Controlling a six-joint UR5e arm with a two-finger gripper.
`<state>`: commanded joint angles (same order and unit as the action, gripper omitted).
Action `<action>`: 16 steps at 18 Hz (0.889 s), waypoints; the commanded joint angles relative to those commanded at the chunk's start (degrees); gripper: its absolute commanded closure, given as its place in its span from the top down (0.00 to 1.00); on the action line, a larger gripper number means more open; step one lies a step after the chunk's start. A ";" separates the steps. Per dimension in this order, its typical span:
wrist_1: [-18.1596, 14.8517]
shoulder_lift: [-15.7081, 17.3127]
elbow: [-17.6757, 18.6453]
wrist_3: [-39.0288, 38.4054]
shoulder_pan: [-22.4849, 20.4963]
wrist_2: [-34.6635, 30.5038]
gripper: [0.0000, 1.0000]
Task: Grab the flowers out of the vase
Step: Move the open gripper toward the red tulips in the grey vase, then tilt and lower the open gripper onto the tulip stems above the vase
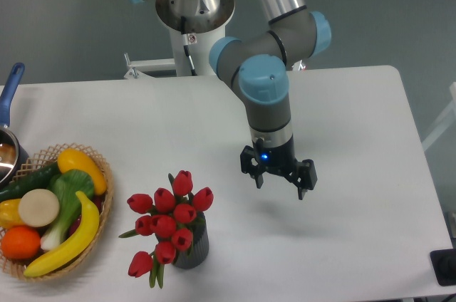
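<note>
Barely begun: flowers not yet picked up
So far nothing is grasped; the flowers (pixel 169 218) sit in the vase (pixel 191 245) at the near left-centre of the desk (pixel 356 138), right of the basket (pixel 100 167) of produce, while the gripper (pixel 278 181) hangs with jaws open and empty, up and to the right of the bunch, clearly apart from it; approach, grip and lift all remain

wall (pixel 399 3): grey-green, plain | table (pixel 142 124): white | light: even
</note>
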<state>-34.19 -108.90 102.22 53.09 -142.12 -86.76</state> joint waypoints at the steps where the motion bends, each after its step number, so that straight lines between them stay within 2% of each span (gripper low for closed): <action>1: 0.00 0.62 0.09 -0.09 0.09 2.10 1.00; 2: 0.00 1.23 0.09 -0.09 0.09 4.39 1.00; 4: 0.00 2.20 0.00 -0.09 0.00 15.07 1.00; 8: -0.26 1.85 0.96 0.35 -1.75 32.24 1.00; 12: -0.09 1.42 1.32 0.53 -3.69 43.93 1.00; 16: 0.00 -0.51 0.70 0.53 -4.48 49.40 1.00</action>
<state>-34.19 -109.42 102.92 53.61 -146.60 -37.37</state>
